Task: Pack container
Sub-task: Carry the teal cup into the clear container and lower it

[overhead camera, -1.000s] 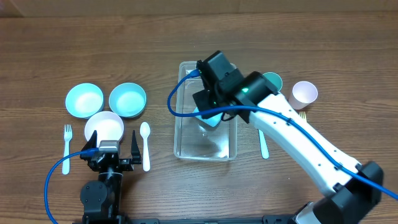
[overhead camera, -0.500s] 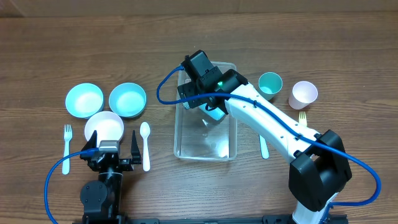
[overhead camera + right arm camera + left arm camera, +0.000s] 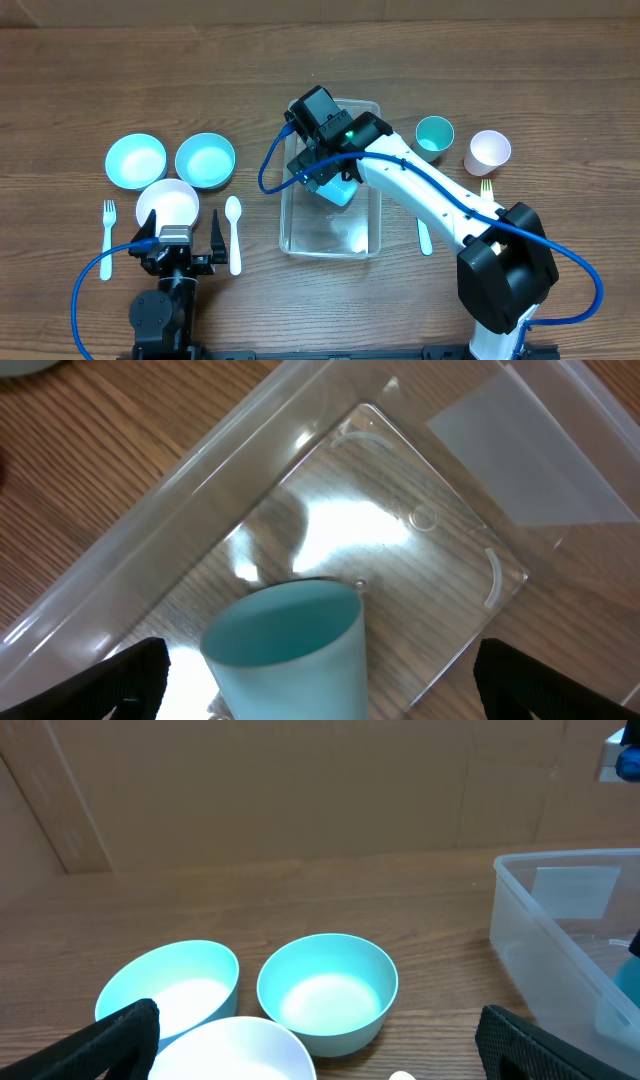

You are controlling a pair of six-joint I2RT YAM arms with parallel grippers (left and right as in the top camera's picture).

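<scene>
The clear container (image 3: 283, 215) stands mid-table, and its floor fills the right wrist view (image 3: 400, 530). A light-blue cup (image 3: 341, 191) rests inside it. My right gripper (image 3: 322, 168) hangs over the container's back half. In the right wrist view it (image 3: 320, 695) is open, and the cup (image 3: 290, 645) sits between the wide-apart fingers (image 3: 130, 680) with a gap on each side. My left gripper (image 3: 178, 245) sits near the front edge, open and empty. In its own view it (image 3: 320, 1055) faces the bowls, with the container's wall (image 3: 560, 940) at the right.
Two light-blue bowls (image 3: 135, 161) (image 3: 205, 160) and a white bowl (image 3: 168, 205) stand at the left, with a fork (image 3: 108, 225) and a spoon (image 3: 233, 220). Right of the container are a teal cup (image 3: 434, 133), a pale pink cup (image 3: 489, 150), a fork (image 3: 486, 187) and a spoon (image 3: 424, 235).
My right gripper's jaws have spread wide and come down over the light-blue cup inside the container. The right arm swung towards the container's back left. The left arm stayed still.
</scene>
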